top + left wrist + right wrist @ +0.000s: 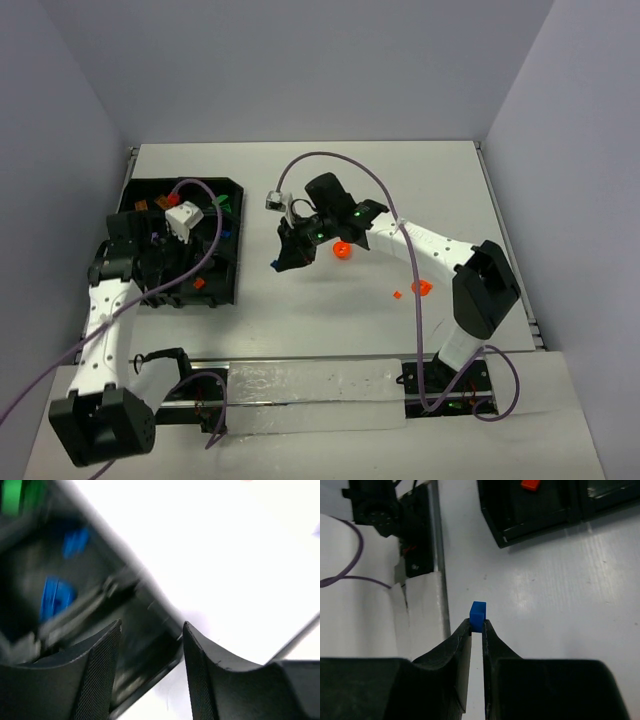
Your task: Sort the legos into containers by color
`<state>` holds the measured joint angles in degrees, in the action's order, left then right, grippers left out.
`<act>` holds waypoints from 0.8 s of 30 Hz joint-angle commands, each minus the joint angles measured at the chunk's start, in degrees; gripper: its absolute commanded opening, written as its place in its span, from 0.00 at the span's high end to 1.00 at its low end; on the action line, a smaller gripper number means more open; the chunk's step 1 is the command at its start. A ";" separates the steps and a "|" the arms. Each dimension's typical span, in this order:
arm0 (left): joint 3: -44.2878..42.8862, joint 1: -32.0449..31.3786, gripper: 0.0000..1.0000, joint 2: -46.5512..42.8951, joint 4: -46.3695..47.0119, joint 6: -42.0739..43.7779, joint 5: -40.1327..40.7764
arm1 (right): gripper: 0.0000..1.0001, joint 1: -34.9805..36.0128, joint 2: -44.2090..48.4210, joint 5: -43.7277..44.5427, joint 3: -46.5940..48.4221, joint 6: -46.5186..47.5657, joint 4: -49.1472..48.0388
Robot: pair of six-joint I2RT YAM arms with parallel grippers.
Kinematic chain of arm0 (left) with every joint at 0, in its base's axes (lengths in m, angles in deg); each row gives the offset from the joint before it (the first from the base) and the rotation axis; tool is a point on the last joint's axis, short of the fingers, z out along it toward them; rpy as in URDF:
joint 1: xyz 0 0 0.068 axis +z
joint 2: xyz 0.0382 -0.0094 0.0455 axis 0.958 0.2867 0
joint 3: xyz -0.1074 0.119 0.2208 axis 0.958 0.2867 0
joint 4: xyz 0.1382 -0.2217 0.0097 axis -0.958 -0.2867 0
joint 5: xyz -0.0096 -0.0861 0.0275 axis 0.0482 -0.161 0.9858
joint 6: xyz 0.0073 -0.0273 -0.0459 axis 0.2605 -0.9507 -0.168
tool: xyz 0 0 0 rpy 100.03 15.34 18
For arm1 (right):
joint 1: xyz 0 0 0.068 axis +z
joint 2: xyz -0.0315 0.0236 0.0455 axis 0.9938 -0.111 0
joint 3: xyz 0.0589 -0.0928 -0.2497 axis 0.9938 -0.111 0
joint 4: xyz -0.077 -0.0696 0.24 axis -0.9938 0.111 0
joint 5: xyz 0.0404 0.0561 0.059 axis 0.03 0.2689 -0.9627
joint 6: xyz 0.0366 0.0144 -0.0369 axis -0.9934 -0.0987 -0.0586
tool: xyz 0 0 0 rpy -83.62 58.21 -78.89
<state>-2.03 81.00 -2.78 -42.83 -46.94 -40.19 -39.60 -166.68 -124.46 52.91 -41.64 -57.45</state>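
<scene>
Legos (199,283): some are lying in the black tray (205,186), three orange ones are lying loose on the table (320,320), and one blue brick (478,614) is sitting in the right gripper.
Right gripper (476,626): it is pinching the blue brick at the very fingertips, with the brick sticking out past them. It is hanging over bare table between the tray and the loose pieces.
Left gripper (151,626): its jaws are standing apart with nothing showing between them. It is hovering over the tray's edge, and the wrist view is blurring.
Tray: it is sitting at the table's left. Its compartments are showing blue pieces (55,595), a green piece (222,200), a red brick (531,484) and an orange piece (143,205) by the far-left corner.
Loose pieces: the orange rounded piece (342,249) is lying just beside the right arm (430,245). Two smaller orange pieces (397,294) are lying close together, nearer the arm's base.
In the way: the left arm (105,320) and its white wrist camera (183,218) are covering much of the tray from above. A purple cable (330,157) is looping over the right arm.
Cannot tell: how many bricks are in each compartment.
</scene>
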 commanded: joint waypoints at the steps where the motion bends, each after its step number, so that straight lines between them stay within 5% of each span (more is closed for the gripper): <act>1: 1.62 0.14 0.43 -7.37 8.28 6.64 -25.52 | 1.00 -0.43 -0.45 -10.23 2.94 0.27 -0.80; 7: 1.88 -1.49 0.42 -8.92 7.42 18.06 -33.07 | 1.00 -0.43 -1.11 -16.87 3.59 0.32 1.08; 17: -5.71 -11.05 0.35 -3.13 -18.90 61.89 -28.74 | 1.00 -0.43 -5.89 -24.64 7.81 -2.85 4.05; 24: -9.39 -17.02 0.38 0.97 -18.47 66.37 -26.29 | 1.00 -0.43 -8.35 -28.16 8.53 -5.05 3.93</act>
<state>-7.32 66.42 -3.56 -59.06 10.93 -66.57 -39.66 -174.25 -148.38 58.66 -45.03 -53.95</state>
